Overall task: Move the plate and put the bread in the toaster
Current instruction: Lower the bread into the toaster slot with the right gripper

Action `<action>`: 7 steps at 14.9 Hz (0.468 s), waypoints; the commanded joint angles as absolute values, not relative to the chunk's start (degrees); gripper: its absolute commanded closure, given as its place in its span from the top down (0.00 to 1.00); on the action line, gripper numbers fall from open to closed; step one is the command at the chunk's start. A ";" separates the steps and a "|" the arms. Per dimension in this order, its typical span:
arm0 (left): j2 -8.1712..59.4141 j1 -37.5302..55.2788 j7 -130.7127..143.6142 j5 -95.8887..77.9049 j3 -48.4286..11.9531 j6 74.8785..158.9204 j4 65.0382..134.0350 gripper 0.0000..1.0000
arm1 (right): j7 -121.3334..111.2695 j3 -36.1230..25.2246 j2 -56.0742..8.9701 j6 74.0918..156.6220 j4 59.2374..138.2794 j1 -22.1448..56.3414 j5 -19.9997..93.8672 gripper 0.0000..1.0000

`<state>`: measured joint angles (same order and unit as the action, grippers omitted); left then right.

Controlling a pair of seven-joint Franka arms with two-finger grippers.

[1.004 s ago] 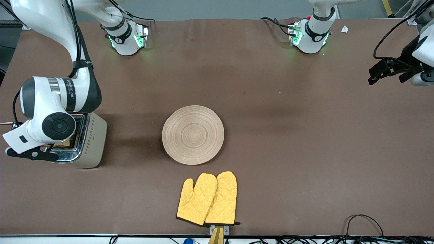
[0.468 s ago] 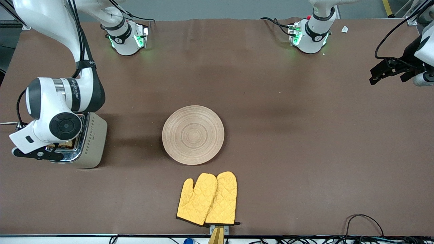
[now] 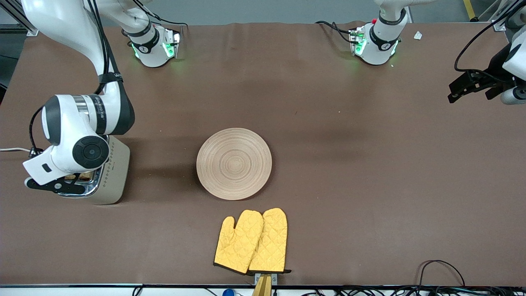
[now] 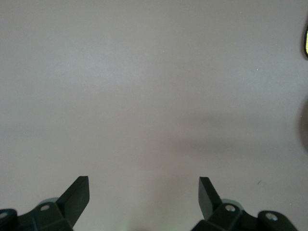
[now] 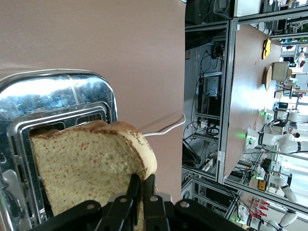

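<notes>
Nearest the camera lie yellow mitts (image 3: 251, 241), at six o'clock from the plate (image 3: 234, 163), which sits bare at table centre. At its nine o'clock stands the toaster (image 3: 107, 172); over it the right gripper (image 5: 142, 195) pinches the bread (image 5: 89, 166) by its crust edge, above the slots. Bread looks light, soft and crumbly, so a gentle hold suits. The table (image 3: 370, 164) is brown and roomy. The left gripper (image 4: 143, 195) waits wide, over bare table.

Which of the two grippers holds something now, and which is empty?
The right gripper, over the toaster, is shut on the bread, which is partly in a slot. The left gripper waits open over the bare table, holding nothing.
</notes>
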<state>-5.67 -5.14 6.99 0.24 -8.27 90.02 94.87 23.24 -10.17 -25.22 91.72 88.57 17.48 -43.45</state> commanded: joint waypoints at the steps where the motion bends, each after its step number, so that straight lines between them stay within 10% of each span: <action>1: -5.19 -5.45 6.33 -0.53 -8.26 89.03 93.60 1.00 | 25.92 -10.02 -24.87 94.82 91.57 17.23 -44.65 0.00; 7: -5.19 -5.45 6.42 -0.44 -8.26 89.03 93.60 1.00 | 32.42 -10.02 -26.80 101.15 96.06 17.05 -44.82 0.00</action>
